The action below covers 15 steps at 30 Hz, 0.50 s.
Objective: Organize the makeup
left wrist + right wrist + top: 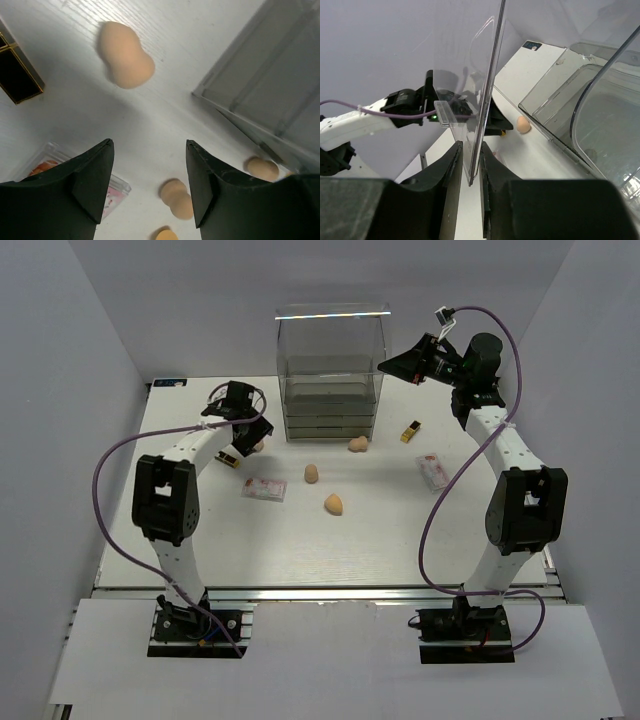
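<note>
Closest to the arm bases, near sponge (333, 504) sits in the middle of the table (300, 555). Left packet (264, 489) is a bit left and further back. Then come middle sponge (312, 473) and, off to the right, right packet (432, 470). Next row back, left lipstick (230, 458) lies flat just beside the left gripper (248, 428). That gripper's fingers are spread with nothing between them, and it hovers low over the table. In the left wrist view, target sponge (125, 55) lies just ahead of the fingertips, a little left of the gap's centre line. Its long axis runs diagonal to the finger line. Judgement: the pick needs a short reach forward and a small wrist twist so the fingers close across the sponge's narrow waist. The left arm is far nearer; the right arm is well apart and occupied. Further back, far sponge (357, 444) is close to the front of the drawer box (330, 375), and right lipstick (410, 431) lies near its right corner. Furthest, the right gripper (398, 365) is up at the box's right side, pinching a thin clear panel (465, 75) between its fingers. Count: four sponges, two lipsticks, two packets, one box. All eight items are out on the table.
</note>
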Motion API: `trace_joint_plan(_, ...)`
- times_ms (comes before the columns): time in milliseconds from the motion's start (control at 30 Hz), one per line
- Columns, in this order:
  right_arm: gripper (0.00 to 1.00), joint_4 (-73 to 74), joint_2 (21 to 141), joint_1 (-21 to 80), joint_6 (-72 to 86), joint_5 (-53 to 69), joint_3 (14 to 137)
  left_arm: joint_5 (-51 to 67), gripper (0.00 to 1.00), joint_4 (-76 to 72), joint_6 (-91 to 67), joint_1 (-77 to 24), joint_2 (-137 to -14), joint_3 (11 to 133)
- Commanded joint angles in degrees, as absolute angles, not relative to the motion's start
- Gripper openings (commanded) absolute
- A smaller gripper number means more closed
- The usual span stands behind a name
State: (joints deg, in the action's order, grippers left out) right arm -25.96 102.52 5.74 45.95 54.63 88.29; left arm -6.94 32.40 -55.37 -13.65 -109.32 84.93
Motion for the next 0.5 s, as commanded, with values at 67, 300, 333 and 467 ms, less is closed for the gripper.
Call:
trace_joint_plan(67, 0.23, -31.99, 102.13, 5.10, 45.35, 54.23, 89.56, -10.81, 0.69, 42.36, -55.90, -12.92, -114.52, 93.42)
trace_joint_plan(300, 0.23, -31.82, 102.04, 5.10, 45.18, 54.32, 89.30, -10.90, 0.69, 39.82, -57.13, -11.08, -117.68, 95.00)
trace_joint_plan(333, 0.22, -31.73, 102.04, 5.10, 45.00, 54.40, 89.30, -10.72, 0.68, 39.99, -56.95, -10.90, -118.56, 96.49)
trace_joint_plan(467, 0.22, -31.64, 101.95, 5.10, 45.00, 54.67, 89.03, -11.07, 0.67, 40.17, -56.60, -10.37, -122.07, 100.01)
